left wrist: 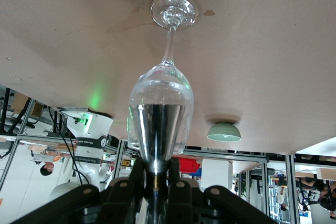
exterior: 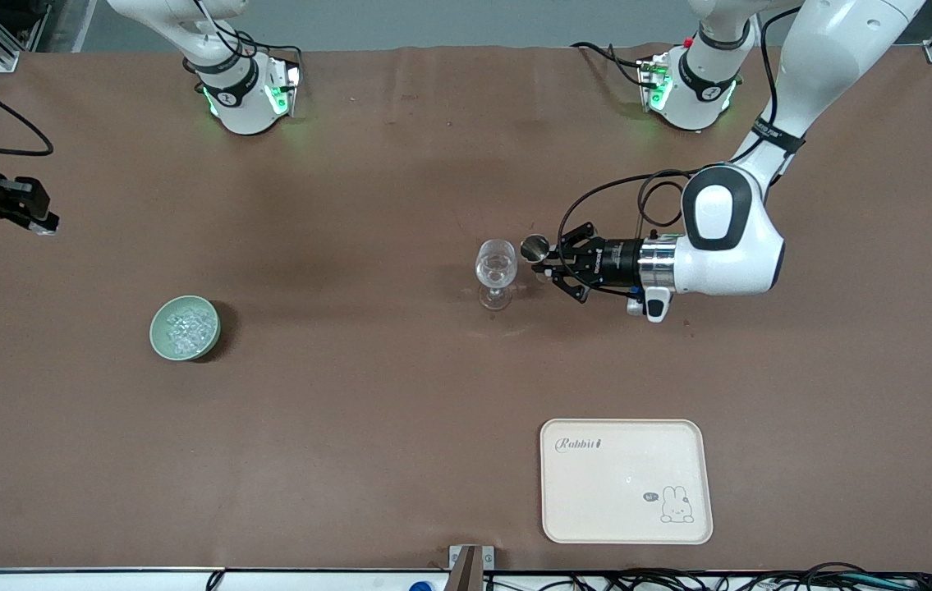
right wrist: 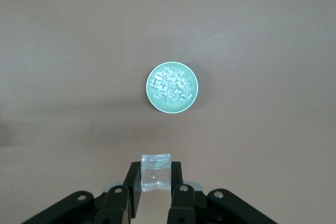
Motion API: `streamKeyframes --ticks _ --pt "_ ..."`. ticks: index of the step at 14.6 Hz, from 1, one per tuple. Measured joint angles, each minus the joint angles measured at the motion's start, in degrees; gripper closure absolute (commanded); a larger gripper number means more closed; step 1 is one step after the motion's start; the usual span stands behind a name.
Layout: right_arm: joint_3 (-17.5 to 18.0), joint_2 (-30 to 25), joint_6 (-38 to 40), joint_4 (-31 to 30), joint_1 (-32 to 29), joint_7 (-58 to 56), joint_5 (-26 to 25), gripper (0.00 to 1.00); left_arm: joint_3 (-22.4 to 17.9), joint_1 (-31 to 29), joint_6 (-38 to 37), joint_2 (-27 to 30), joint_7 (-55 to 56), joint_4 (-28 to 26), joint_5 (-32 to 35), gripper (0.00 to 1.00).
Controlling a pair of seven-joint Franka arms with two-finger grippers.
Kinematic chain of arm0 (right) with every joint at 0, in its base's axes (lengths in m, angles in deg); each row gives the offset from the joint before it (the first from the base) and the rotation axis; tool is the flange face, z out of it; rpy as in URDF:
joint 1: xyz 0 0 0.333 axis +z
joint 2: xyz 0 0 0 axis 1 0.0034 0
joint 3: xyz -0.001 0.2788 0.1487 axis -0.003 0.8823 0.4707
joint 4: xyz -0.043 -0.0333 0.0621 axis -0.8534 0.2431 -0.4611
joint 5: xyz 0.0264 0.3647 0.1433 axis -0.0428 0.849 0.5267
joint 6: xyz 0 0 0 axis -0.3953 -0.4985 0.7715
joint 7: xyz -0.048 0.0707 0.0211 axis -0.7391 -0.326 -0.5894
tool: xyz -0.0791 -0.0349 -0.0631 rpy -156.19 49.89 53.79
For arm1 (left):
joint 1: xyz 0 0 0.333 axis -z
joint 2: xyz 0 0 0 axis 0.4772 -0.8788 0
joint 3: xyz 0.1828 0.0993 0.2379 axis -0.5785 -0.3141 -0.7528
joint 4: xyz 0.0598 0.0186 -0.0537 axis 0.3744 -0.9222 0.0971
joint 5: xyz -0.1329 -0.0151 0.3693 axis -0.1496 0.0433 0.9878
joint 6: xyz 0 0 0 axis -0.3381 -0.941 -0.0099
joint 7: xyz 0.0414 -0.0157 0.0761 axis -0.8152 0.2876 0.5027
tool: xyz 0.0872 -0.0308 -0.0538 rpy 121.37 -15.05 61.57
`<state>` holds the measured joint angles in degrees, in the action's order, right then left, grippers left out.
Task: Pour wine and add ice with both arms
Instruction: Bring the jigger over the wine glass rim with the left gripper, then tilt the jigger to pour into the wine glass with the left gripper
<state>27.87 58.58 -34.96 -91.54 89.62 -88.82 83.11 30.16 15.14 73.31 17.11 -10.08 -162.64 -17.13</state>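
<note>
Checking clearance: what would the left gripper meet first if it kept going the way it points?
Probably the clear stemmed wine glass: the left gripper, shut on a small steel measuring cup, points at its bowl.

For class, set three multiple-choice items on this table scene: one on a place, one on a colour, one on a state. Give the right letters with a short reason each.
1. The left gripper is
A. over the tray
B. beside the wine glass
C. over the bowl

2. The bowl of ice is
A. red
B. black
C. pale green

3. The right gripper is
A. shut on an ice cube
B. open and empty
C. shut on the tray

Key:
1 B, it holds a steel cup at the wine glass.
2 C, the bowl is pale green.
3 A, its fingers clamp an ice cube.
</note>
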Motion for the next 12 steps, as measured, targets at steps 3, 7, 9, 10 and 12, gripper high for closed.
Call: streamKeyframes --ticks 3,7,9,10,12 --pt "0.01 0.00 0.00 0.00 0.00 0.00 0.00 0.99 0.00 0.86 0.67 0.04 2.41 -0.10 2.08 0.99" --pt "0.01 0.00 0.00 0.00 0.00 0.00 -0.01 0.99 0.01 2.17 1.78 0.10 5.35 -0.11 4.56 0.99" --pt "0.01 0.00 0.00 0.00 0.00 0.00 -0.01 0.99 0.01 2.65 1.85 0.49 6.20 -0.19 4.99 0.99" --pt "0.01 0.00 0.00 0.00 0.00 0.00 -0.02 0.99 0.01 2.77 1.85 0.78 6.82 -0.29 5.54 0.99" --pt "0.01 0.00 0.00 0.00 0.00 0.00 -0.02 0.99 0.01 3.05 1.85 1.32 8.19 -0.54 6.85 0.99"
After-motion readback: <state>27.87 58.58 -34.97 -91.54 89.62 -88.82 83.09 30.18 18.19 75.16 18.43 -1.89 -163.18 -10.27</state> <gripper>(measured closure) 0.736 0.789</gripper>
